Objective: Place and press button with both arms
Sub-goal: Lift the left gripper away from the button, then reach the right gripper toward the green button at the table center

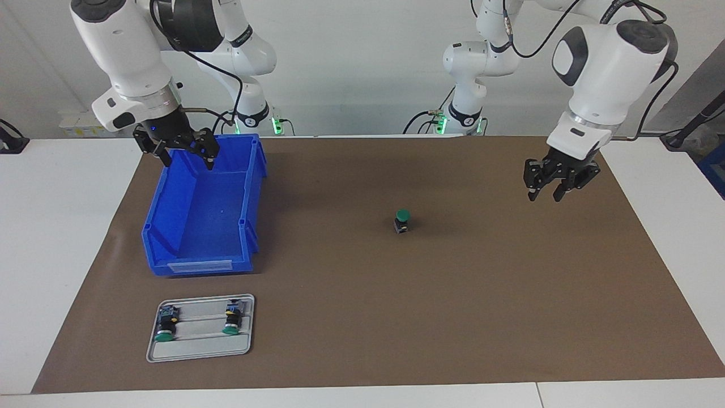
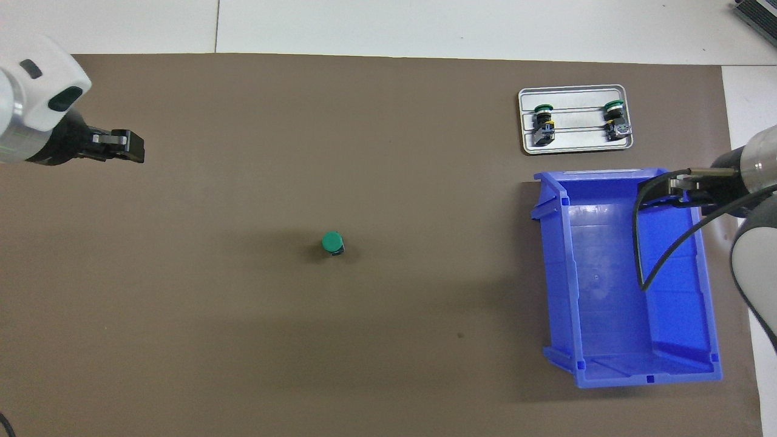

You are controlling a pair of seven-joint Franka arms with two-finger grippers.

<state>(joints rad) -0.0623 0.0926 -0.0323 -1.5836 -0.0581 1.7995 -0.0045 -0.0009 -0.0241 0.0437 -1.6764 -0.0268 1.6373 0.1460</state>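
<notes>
- Left arm [image 2: 27,103]: overhead view cuts it at frame edge; only wrist + gripper show.
- Right arm [image 2: 749,243]: same view, mostly out of frame; its cable crosses the blue bin [image 2: 607,315].
- Right gripper [image 2: 680,185]: fingertips indistinct from above.
- Two tray buttons [image 1: 166,326]: too small for detail; markings unreadable.
- Centre button [image 2: 332,242]: body hidden under green cap from above.
</notes>
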